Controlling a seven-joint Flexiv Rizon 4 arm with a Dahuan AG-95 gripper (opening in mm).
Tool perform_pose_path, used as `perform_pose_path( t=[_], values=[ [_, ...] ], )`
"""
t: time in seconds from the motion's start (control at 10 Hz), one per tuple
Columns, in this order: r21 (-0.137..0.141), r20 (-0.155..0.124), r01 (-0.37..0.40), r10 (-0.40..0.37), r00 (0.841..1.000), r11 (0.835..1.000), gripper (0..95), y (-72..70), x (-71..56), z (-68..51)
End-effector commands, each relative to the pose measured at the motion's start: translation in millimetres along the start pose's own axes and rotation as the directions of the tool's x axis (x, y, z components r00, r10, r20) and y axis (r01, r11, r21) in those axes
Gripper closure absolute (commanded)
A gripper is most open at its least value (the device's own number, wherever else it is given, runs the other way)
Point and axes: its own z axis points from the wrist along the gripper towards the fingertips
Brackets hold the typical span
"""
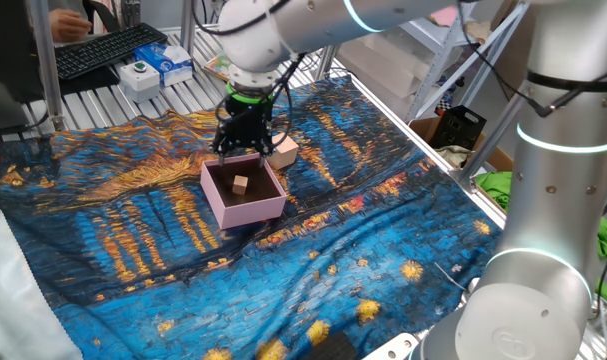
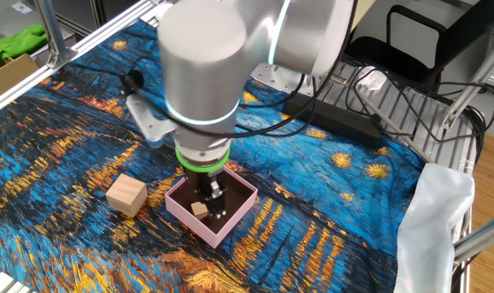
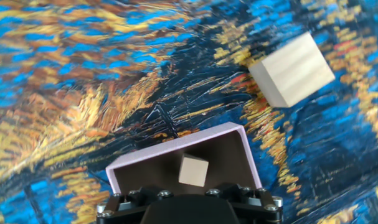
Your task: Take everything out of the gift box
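The pink gift box (image 1: 245,210) sits on the blue-and-orange cloth, and the small wooden cube (image 1: 241,183) lies on its dark floor. The larger wooden block (image 1: 284,151) lies on the cloth just outside the box's far right corner. My gripper (image 1: 243,150) hangs over the box's back edge with its fingers spread, holding nothing. In the other fixed view the fingers (image 2: 214,199) reach down into the box (image 2: 214,229) next to the cube (image 2: 199,209), and the block (image 2: 127,195) lies to the left. The hand view shows the box (image 3: 176,149), cube (image 3: 193,171) and block (image 3: 291,70); the fingertips are out of frame.
A keyboard (image 1: 108,48), a blue-and-white carton (image 1: 168,60) and a white device (image 1: 138,72) sit at the back. A cardboard box with green cloth (image 1: 493,185) stands right of the table. A power strip with cables (image 2: 336,118) lies past the cloth's edge.
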Motion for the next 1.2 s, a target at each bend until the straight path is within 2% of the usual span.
perform_pose_path(
  t=[0.1,0.6,1.2],
  values=[
    [-0.006,-0.008,-0.012,0.012,1.000,1.000,19.0,-1.8,-5.6,6.6],
    [-0.018,-0.005,-0.039,0.039,0.999,0.999,19.0,-1.9,-9.7,14.4],
    [-0.030,0.006,-0.041,0.042,0.999,0.999,19.0,-4.3,-9.0,26.5]
  ],
)
